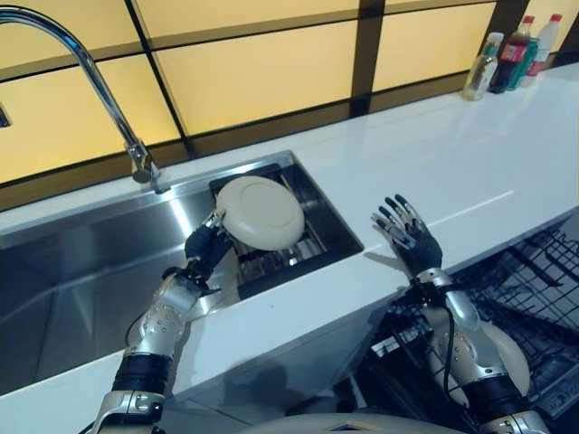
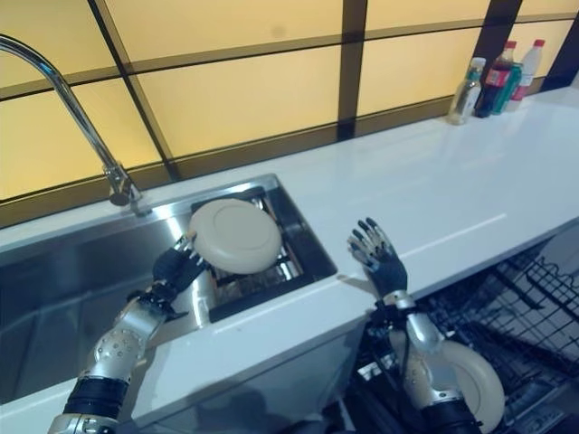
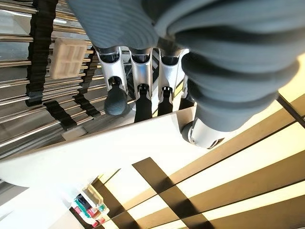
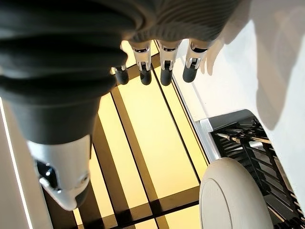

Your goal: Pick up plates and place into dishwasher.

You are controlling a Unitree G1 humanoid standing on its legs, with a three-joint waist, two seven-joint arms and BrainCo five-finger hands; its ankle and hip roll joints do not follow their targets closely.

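Observation:
A round cream plate (image 1: 262,212) hangs tilted above the dark rack (image 1: 312,242) in the sink's right end. My left hand (image 1: 206,246) is shut on its near left rim. In the left wrist view the fingers (image 3: 140,90) and the thumb (image 3: 205,129) pinch the plate's edge (image 3: 95,157). To the right, my right hand (image 1: 409,240) hovers open over the counter's front edge, fingers spread and holding nothing. Its straight fingers (image 4: 164,67) show in the right wrist view, with the held plate (image 4: 233,195) off to one side. Another cream plate (image 2: 475,375) stands in the dishwasher rack (image 1: 534,289) below.
The steel sink basin (image 1: 72,271) lies to the left under a tall curved faucet (image 1: 90,72). A white counter (image 1: 470,163) runs to the right, with several bottles (image 1: 511,54) at its far end. A small cream block (image 3: 69,57) rests on the sink rack.

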